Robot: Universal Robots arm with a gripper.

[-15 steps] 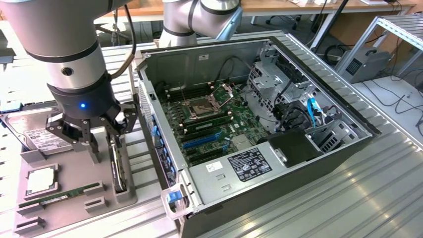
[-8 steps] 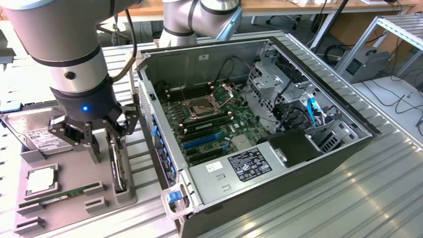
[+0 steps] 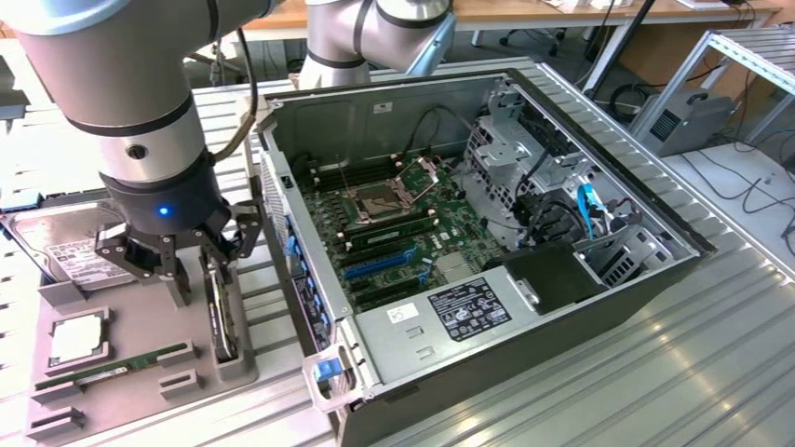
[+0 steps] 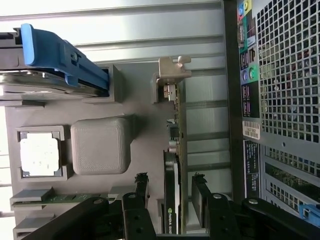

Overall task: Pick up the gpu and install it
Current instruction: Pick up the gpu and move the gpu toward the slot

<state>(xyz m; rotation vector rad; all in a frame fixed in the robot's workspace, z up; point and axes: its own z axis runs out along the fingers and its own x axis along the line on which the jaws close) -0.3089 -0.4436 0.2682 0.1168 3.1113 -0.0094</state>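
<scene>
Two part-open, empty jaws of my black gripper [image 3: 205, 279] [image 4: 170, 181] straddle the thin black gpu [image 3: 225, 315] [image 4: 171, 210]; closing off-centre could tilt it.

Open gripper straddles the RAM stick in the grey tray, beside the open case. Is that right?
No, wrong part: the open gripper straddles the gpu, which stands on edge in the grey tray beside the open case. The wrist view shows a finger on each side of it.
</scene>
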